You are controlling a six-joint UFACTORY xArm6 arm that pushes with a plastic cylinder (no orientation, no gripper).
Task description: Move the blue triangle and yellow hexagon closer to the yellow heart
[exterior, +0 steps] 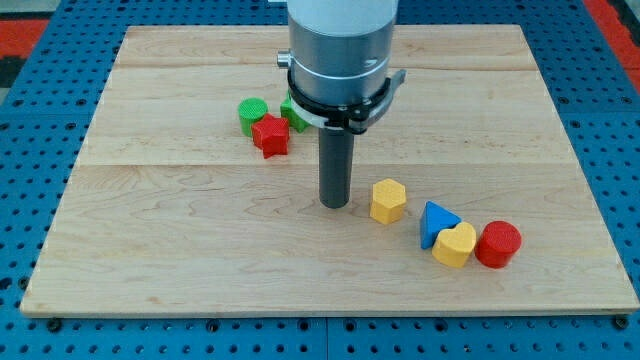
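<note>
Yellow hexagon point(388, 200) sits just right of my tip point(335, 205), a bare rod with no jaws. You'll see the blue triangle point(436, 221) touching the yellow heart point(454, 244), red cylinder point(498, 244) alongside, on the smooth wooden board point(180, 250).

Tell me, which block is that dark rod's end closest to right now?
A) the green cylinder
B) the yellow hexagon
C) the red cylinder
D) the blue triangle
B: my tip stands just to the view's left of the yellow hexagon, with a small gap between them; the blue triangle and the other blocks lie farther off.
</note>
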